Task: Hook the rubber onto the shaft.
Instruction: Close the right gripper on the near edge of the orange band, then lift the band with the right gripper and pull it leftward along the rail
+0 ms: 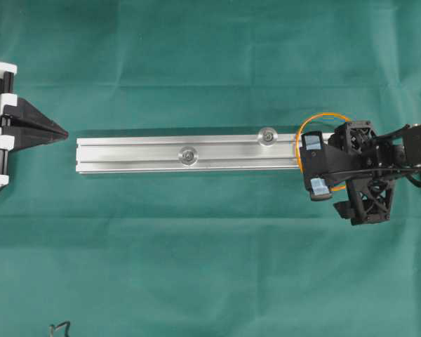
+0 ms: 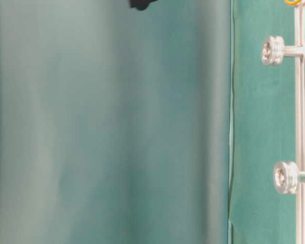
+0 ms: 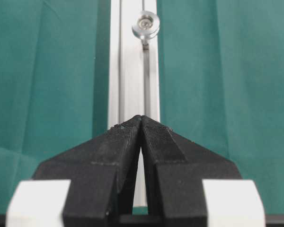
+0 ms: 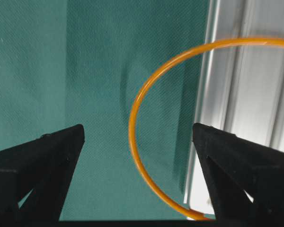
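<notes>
Lying across the right end of the silver rail (image 1: 189, 153), the rubber (image 4: 137, 101) forms an orange loop, part on the rail's metal and part on the green cloth (image 1: 210, 267) beside it. I see the right gripper (image 4: 138, 137) above that same end of the rail, its jaws spread wide; in the right wrist view one black finger stands over the cloth and the other over the rail's edge, the loop's curve showing between them, nothing pinched. I cannot tell whether they touch it. Two shafts (image 1: 267, 135) stand on the rail. Beyond the rail's opposite end, the left gripper (image 3: 141, 120) has its jaws pressed together, empty.
</notes>
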Controlling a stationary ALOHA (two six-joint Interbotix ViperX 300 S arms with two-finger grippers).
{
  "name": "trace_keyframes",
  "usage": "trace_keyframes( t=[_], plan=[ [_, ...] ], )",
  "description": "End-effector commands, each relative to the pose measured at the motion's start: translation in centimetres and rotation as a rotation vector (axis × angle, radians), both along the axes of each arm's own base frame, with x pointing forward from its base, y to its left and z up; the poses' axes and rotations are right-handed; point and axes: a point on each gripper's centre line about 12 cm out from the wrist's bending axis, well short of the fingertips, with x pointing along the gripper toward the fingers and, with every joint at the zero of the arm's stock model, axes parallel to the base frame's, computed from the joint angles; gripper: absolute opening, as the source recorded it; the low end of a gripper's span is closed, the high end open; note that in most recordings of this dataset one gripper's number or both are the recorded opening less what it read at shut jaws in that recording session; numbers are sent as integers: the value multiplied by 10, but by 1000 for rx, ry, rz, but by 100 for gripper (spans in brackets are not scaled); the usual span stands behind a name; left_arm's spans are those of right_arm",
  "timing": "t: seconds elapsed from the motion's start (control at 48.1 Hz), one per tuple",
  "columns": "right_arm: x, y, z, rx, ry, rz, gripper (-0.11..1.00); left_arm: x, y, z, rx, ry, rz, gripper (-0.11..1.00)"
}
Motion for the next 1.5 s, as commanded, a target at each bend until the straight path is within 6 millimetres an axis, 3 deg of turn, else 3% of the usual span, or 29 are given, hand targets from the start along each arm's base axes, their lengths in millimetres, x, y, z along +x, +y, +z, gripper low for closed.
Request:
trace_keyframes(
  t=[0.0,0.603,0.999,1.103,1.352,1.477],
  plan=[
    [2,3,1,6,-18,4,99,4,0,11,4,-25,0,0],
    [1,3,-17,16,-18,-15,99,4,0,10,3,-23,1,0],
    [0,3,-18,16,-21,-14,95,4,0,10,3,-23,1,0],
    [1,3,-18,15,-27,-13,84,4,0,10,4,-23,1,0],
    [2,3,-16,13,-32,-11,26,4,0,10,4,-23,1,0],
    [2,2,-16,10,-32,-9,7,4,0,10,4,-23,1,0]
  ],
)
